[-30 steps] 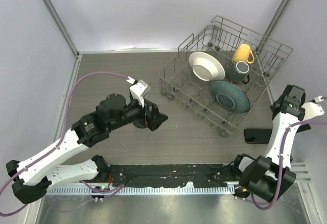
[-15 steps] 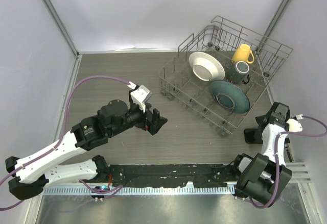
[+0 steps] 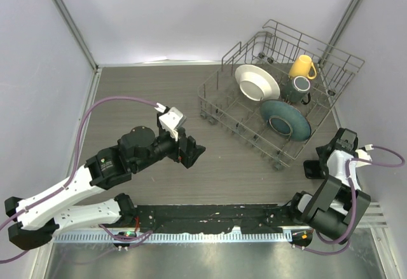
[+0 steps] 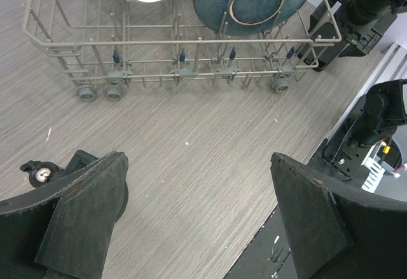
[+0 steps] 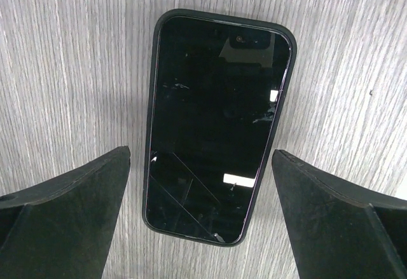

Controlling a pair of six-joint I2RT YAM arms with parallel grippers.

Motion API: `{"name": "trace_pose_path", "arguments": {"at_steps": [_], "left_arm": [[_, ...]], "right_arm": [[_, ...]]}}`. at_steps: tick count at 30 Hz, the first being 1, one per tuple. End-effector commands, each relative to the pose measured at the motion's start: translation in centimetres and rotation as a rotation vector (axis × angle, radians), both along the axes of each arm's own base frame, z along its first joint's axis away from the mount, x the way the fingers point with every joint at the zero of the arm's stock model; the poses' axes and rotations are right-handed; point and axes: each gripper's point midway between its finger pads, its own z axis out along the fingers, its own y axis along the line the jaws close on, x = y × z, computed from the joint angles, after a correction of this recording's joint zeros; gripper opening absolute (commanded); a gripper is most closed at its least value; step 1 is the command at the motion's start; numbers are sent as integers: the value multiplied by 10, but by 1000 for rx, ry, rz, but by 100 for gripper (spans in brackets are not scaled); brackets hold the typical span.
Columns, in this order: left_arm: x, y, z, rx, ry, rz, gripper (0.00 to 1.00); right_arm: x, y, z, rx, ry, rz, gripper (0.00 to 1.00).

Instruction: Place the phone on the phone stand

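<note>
The phone (image 5: pixel 219 126) lies flat on the wooden table, face up, with its long side running away from the right wrist camera. In the top view only its left end (image 3: pixel 311 168) shows beside my right gripper (image 3: pixel 332 159). My right gripper (image 5: pixel 200 154) is open, with one finger on each side of the phone's near half, apart from it. My left gripper (image 4: pixel 197 158) is open and empty over bare table left of the middle (image 3: pixel 192 151). A small black part (image 4: pixel 42 173) peeks out beside the left finger, probably the phone stand. The stand is hidden in the top view.
A grey wire dish rack (image 3: pixel 216 104) stands at the back right, holding a white plate (image 3: pixel 256 82), a blue plate (image 3: pixel 285 119), a yellow mug (image 3: pixel 303 67) and a dark mug (image 3: pixel 299 89). Its near corner is close to the phone. Walls close in both sides.
My right gripper has swung forward and down from beside the rack to just over the phone. My left gripper has stayed almost in place.
</note>
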Motion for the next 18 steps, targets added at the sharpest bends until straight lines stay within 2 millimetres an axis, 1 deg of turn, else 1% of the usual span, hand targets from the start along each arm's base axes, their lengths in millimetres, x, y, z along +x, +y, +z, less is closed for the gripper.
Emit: {"name": "trace_pose_path", "arguments": {"at_steps": [1, 9, 10, 13, 18], "left_arm": [[3, 5, 11, -3, -60, 19, 100], [3, 6, 13, 9, -80, 24, 100], [3, 6, 12, 12, -81, 24, 100], [4, 8, 13, 13, -87, 30, 100], [6, 11, 14, 21, -101, 42, 100]], "right_arm": [[4, -11, 5, -38, -12, -37, 99], [9, -18, -2, -39, 21, -30, 98], [7, -18, -6, -29, 42, -29, 97], [7, -19, -9, -25, 63, -22, 97], [7, -21, -10, -14, 106, -8, 95]]}}
